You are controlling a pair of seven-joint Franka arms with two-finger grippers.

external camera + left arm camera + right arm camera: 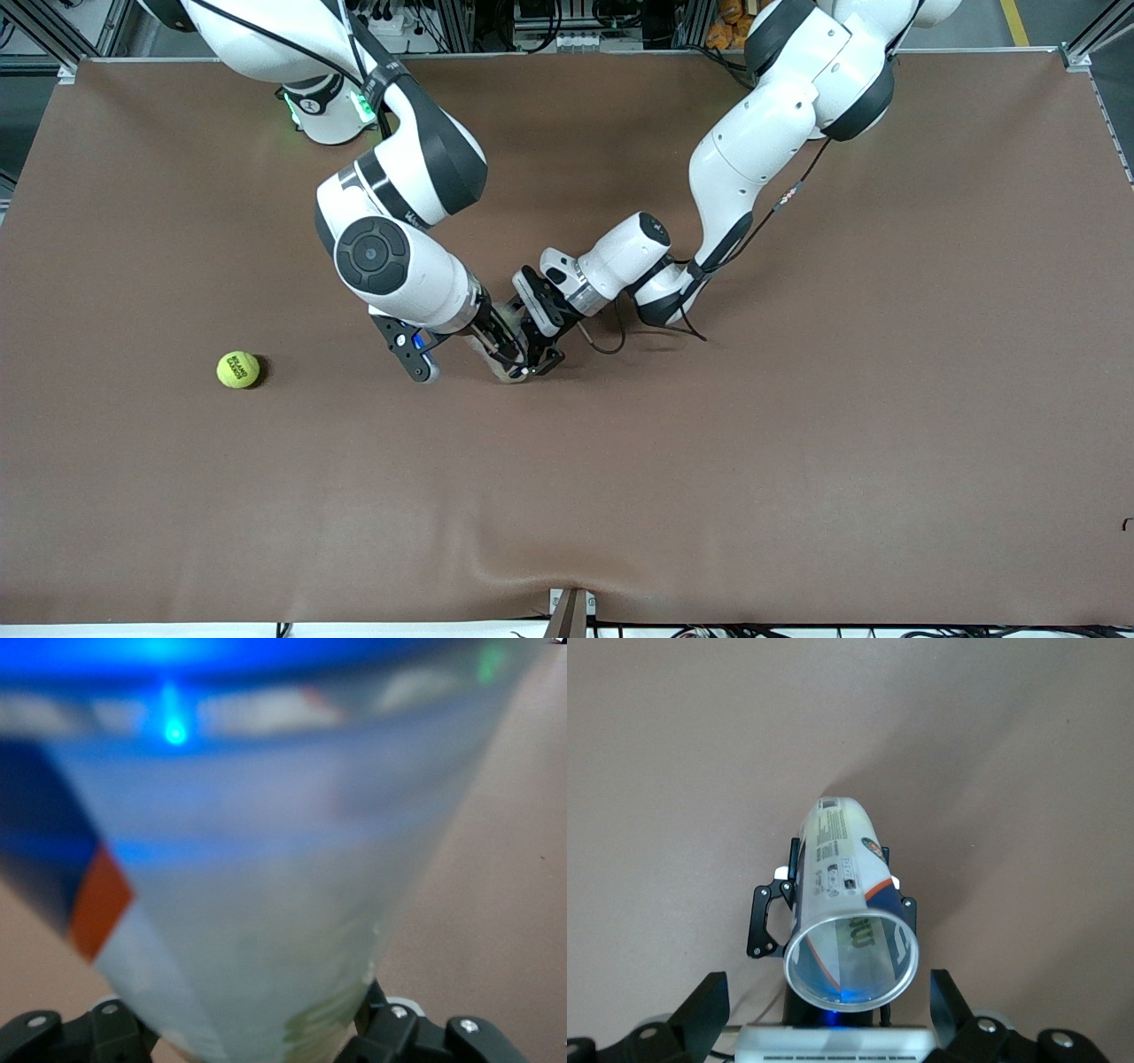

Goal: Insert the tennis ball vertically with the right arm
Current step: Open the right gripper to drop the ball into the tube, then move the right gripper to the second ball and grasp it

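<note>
Near the counter's [797, 461] middle, the left gripper [538, 353] has its jaws closed on a clear tube [849, 912], holding it upright with its open mouth up. Directly over that mouth hangs the right gripper [824, 1014], jaws spread wide and holding nothing. Toward the right arm's end of the counter lies the tennis ball [238, 369], alone, well apart from both, with bare brown surface all around.

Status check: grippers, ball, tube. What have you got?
Left gripper shut on the clear tube, upright on the table. Right gripper open above the tube mouth, empty. Tennis ball on the table toward the right arm's end, untouched. Nothing in the way.
</note>
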